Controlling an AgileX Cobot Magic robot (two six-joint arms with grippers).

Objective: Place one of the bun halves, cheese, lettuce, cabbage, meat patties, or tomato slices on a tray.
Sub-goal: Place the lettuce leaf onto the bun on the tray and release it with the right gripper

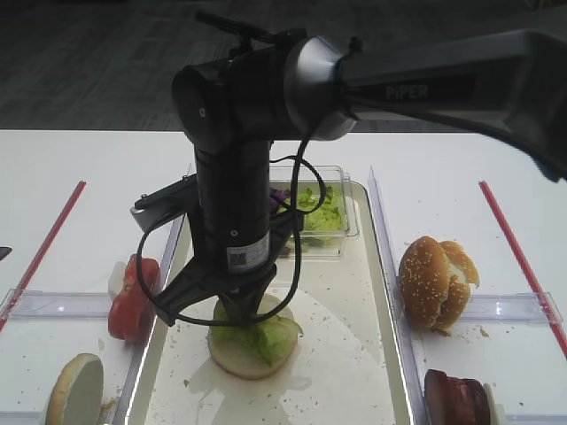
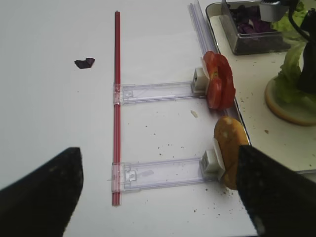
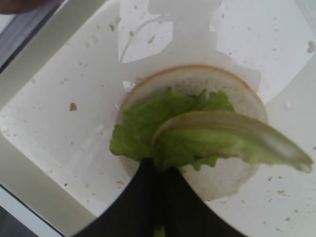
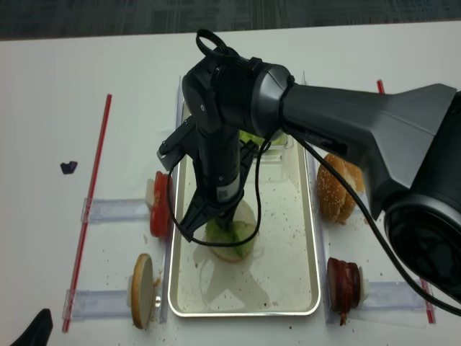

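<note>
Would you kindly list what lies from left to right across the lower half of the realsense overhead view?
Thin red strip → bright red tomato slices → pale bun half topped with green lettuce on the silver-rimmed tray → sesame-seeded golden bun halves → dark reddish-brown meat patties.

The word "PIPER" stands in pale letters on the right arm's dark link; its white sticker is unreadable.

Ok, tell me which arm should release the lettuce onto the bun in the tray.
Right. Its gripper is shut on the lettuce, directly over the bun half on the tray. The left gripper hangs open outside the tray, over the table near the red strip.
</note>
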